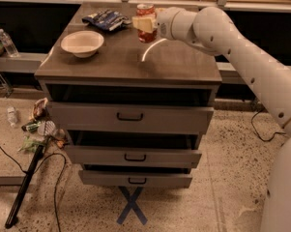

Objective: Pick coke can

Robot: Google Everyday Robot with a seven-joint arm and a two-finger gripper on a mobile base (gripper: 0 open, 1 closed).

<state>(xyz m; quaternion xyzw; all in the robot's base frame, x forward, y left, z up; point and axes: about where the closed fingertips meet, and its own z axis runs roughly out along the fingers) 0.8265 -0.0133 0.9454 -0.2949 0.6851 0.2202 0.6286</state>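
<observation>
The coke can (146,9), red with a silver top, is held upright just above the back middle of the drawer cabinet's top (179,64). My gripper (145,24) reaches in from the right, and its pale fingers (141,23) are closed across the front of the can's body. The can's base is clear of the top. The white arm (232,37) runs off to the right edge of the view.
A white bowl (82,42) sits at the left of the cabinet top, with a blue-and-white snack bag (105,19) behind it. Three drawers (130,116) stand slightly open below. A water bottle (7,42), floor clutter (38,127) and a black pole (24,187) lie to the left.
</observation>
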